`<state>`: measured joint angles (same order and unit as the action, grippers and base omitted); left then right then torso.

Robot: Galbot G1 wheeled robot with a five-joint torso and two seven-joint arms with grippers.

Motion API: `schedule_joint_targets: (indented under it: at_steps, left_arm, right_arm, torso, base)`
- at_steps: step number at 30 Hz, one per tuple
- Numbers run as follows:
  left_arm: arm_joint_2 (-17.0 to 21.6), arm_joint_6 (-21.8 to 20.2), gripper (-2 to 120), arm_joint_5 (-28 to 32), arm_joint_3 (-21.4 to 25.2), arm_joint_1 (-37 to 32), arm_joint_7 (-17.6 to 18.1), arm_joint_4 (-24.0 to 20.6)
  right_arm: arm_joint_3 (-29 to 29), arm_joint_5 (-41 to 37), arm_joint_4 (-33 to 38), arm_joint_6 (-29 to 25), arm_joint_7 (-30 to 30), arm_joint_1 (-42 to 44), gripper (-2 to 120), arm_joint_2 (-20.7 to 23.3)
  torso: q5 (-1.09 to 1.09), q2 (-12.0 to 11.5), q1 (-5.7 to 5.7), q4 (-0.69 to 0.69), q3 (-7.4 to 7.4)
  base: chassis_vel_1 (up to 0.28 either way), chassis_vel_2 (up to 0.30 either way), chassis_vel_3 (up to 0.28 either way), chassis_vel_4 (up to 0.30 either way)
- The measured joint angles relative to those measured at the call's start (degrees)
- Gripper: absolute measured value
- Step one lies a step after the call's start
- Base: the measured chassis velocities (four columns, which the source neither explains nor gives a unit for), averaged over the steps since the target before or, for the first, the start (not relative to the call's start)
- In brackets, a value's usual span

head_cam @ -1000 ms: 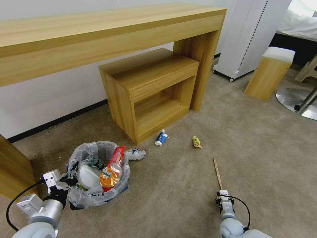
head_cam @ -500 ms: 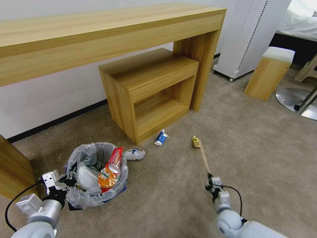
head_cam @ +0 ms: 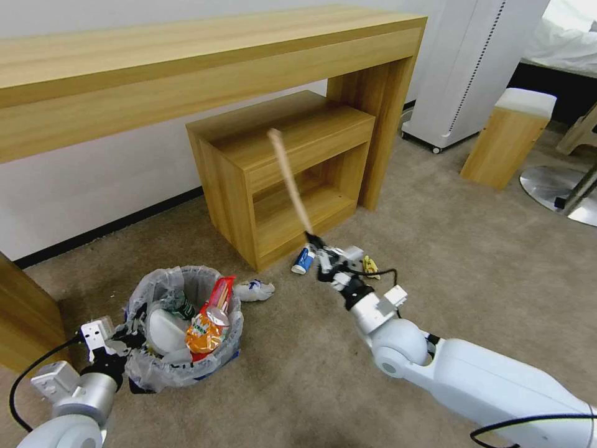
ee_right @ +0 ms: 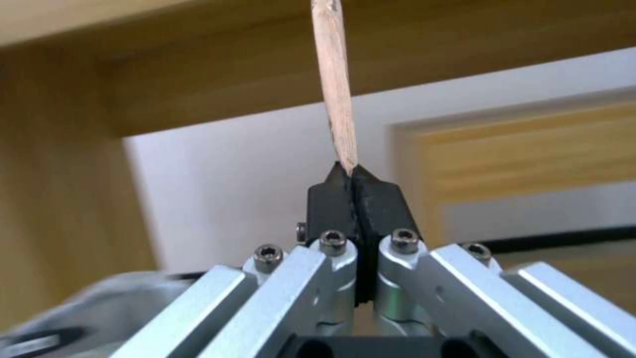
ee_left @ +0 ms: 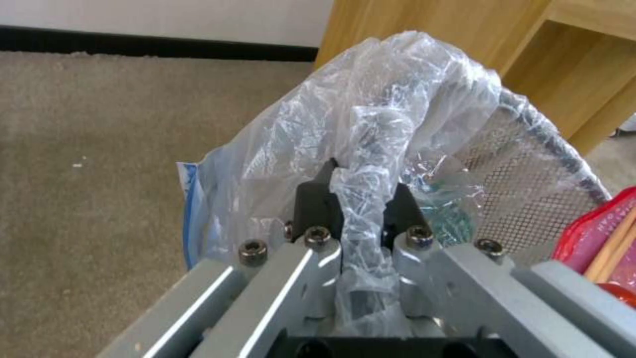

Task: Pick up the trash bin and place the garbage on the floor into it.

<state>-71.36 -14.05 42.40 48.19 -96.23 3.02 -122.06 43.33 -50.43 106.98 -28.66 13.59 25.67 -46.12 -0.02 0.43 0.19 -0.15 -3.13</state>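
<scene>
Trash bin (head_cam: 183,348): stands on the floor (head_cam: 497,280) at the robot's near left, lined with a translucent plastic bag (ee_left: 371,129); it holds an orange can (head_cam: 205,333), a red wrapper (head_cam: 219,292) and a white slipper (head_cam: 165,330).
Left end effector (head_cam: 127,348): at the bin's rim on its left side, its dark fingers (ee_left: 317,204) clamped on a bunched fold of the bag and the mesh rim.
Right end effector (head_cam: 314,241): raised above the floor in front of the low wooden cabinet (head_cam: 280,168), arm stretched forward; its fingers (ee_right: 331,199) are pressed together on one end of the wooden stick (head_cam: 289,180).
Wooden stick: off the floor, slanting up and to the left from the end effector, its free end in front of the cabinet's top.
Blue-white carton (head_cam: 302,260): on the floor just before the cabinet's open shelf, just left of the right end effector.
Yellow wrapper (head_cam: 371,266): on the floor to the right of the carton, partly behind the right wrist.
Crumpled white and blue litter (head_cam: 255,290): on the floor just beside the bin, between it and the cabinet.
Counter (head_cam: 186,56): long wooden top along the wall, above the cabinet.
</scene>
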Motion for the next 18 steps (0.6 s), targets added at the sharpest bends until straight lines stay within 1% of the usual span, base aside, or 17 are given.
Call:
schedule_joint_targets:
  at_steps: [2,3,4,6,7,9,10,14,16,18]
  left_arm:
    - [-0.03,-0.10,4,0.10,0.02,-0.22,0.11,-0.70]
    - [-0.08,-0.11,4,0.12,0.05,-0.31,0.16,-0.95]
    - [-0.08,-0.11,4,0.12,0.05,-0.31,0.16,-0.95]
    - [-0.26,-0.20,4,0.13,0.06,-0.68,0.21,-1.74]
    - [-0.26,-0.20,4,0.13,0.06,-0.68,0.21,-1.74]
    - [-0.43,-0.24,4,0.14,0.06,-0.99,0.22,-2.41]
    - [-0.52,-0.27,4,0.15,0.07,-1.25,0.23,-2.88]
    - [-0.62,-0.32,4,0.22,0.15,-1.65,0.30,-3.85]
    - [-0.75,-0.37,4,0.39,0.30,-2.14,0.36,-4.97]
    - [-0.77,-0.40,4,0.40,0.35,-2.43,0.37,-5.41]
  right_arm:
    - [4.25,-0.54,0.40,-0.25,-1.52,-3.06,0,-1.15]
    - [5.56,-0.65,0.41,-0.33,-1.95,-3.97,0,-1.50]
    - [5.56,-0.65,0.41,-0.33,-1.95,-3.97,0,-1.50]
    - [9.59,-0.86,0.32,-0.47,-3.04,-6.55,0,-2.52]
    - [9.59,-0.86,0.32,-0.47,-3.04,-6.55,0,-2.52]
    - [12.03,-0.90,-0.12,-0.54,-3.60,-8.06,0,-3.25]
    - [14.14,-0.89,-0.64,-0.70,-3.82,-9.08,0,-4.10]
    - [16.47,-0.80,-1.60,-0.70,-4.32,-9.77,0,-5.39]
    - [18.76,-0.73,-3.17,-0.65,-3.98,-9.73,0,-7.21]
    - [19.63,-0.49,-4.06,-0.65,-3.74,-9.67,0,-7.97]
  torso:
    - [0.03,0.00,0.00,0.02,0.00]
    - [0.01,0.00,0.00,0.02,0.00]
    - [0.01,0.00,0.00,0.02,0.00]
    - [0.02,0.00,0.00,0.02,0.00]
    - [0.02,0.00,0.00,0.02,0.00]
    - [0.01,0.00,0.00,0.01,0.00]
    - [0.01,0.00,0.00,0.01,0.00]
    - [0.00,0.00,0.00,0.02,0.00]
    - [0.02,0.00,0.00,0.01,0.00]
    - [0.01,0.00,0.00,0.01,0.00]
  base:
    - [0.000,0.000,0.000,0.000]
    - [0.000,0.000,0.000,0.000]
    - [0.000,0.000,0.000,0.000]
    - [0.000,0.000,0.000,0.000]
    - [0.000,0.000,0.000,0.000]
    - [0.000,0.000,0.000,0.000]
    - [0.000,0.000,0.000,0.000]
    - [0.000,0.000,0.000,0.000]
    - [0.000,0.000,0.000,0.000]
    - [0.000,0.000,0.000,0.000]
